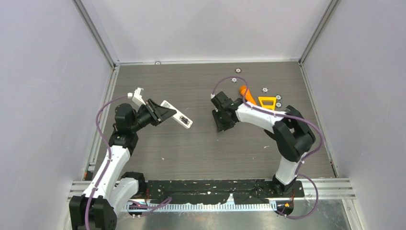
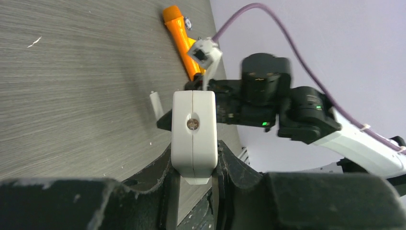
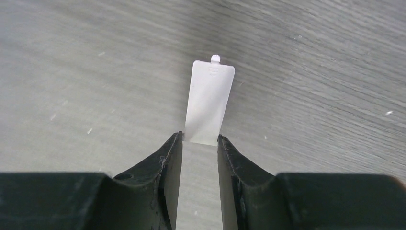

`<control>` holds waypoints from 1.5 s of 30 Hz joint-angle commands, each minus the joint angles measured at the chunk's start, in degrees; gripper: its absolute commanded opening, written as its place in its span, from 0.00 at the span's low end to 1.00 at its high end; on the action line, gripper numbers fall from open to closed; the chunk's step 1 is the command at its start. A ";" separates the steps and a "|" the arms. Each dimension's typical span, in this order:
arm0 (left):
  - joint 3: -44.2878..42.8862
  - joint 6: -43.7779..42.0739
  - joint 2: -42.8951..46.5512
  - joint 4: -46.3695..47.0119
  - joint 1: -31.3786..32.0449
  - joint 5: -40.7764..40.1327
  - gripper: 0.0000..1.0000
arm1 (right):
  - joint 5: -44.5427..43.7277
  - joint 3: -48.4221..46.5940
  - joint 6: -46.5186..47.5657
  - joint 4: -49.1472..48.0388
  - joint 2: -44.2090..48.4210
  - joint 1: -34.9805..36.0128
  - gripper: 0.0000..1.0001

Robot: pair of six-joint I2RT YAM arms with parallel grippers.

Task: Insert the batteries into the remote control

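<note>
My left gripper [image 1: 162, 113] is shut on the remote control [image 1: 178, 117], a slim white bar held above the table's left half. In the left wrist view the remote [image 2: 193, 134] shows end-on between the left gripper's [image 2: 194, 152] fingers. My right gripper [image 1: 221, 125] points down at the table's middle. In the right wrist view the right gripper [image 3: 200, 139] pinches the near end of a thin white battery cover [image 3: 210, 96], low over the table. The cover also shows in the left wrist view [image 2: 155, 103]. No batteries are in view.
An orange flashlight [image 1: 246, 94] and a yellow triangular piece [image 1: 266, 101] lie behind the right arm. Several small silver discs [image 1: 264, 89] are scattered at the back right. White walls with metal rails enclose the table [image 1: 191, 153].
</note>
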State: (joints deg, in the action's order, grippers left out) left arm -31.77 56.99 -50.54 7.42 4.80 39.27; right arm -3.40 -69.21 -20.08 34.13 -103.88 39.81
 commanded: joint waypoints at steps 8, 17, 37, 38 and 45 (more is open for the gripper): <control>-8.59 -12.87 -3.81 -7.29 -0.27 8.99 0.00 | 18.18 0.25 12.07 -2.26 24.12 0.56 0.22; -11.40 -15.75 -7.39 -6.89 4.52 12.19 0.00 | 14.43 -2.75 21.40 3.76 31.85 9.30 0.14; -7.33 -12.91 -7.34 -1.46 12.91 4.08 0.00 | -4.71 -10.44 21.78 10.05 24.27 23.00 0.14; -7.16 -12.76 -7.12 -1.20 13.02 3.65 0.00 | -4.91 -10.61 21.47 10.06 23.57 23.15 0.14; -7.09 -12.53 -6.88 -1.55 13.04 2.49 0.00 | -5.04 -11.52 21.27 9.79 22.10 23.94 0.14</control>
State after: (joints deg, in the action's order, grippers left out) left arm -38.61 43.53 -58.94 1.98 17.63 42.70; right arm -7.03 -77.58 1.80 45.01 -81.82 63.18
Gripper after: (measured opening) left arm 0.260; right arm 0.353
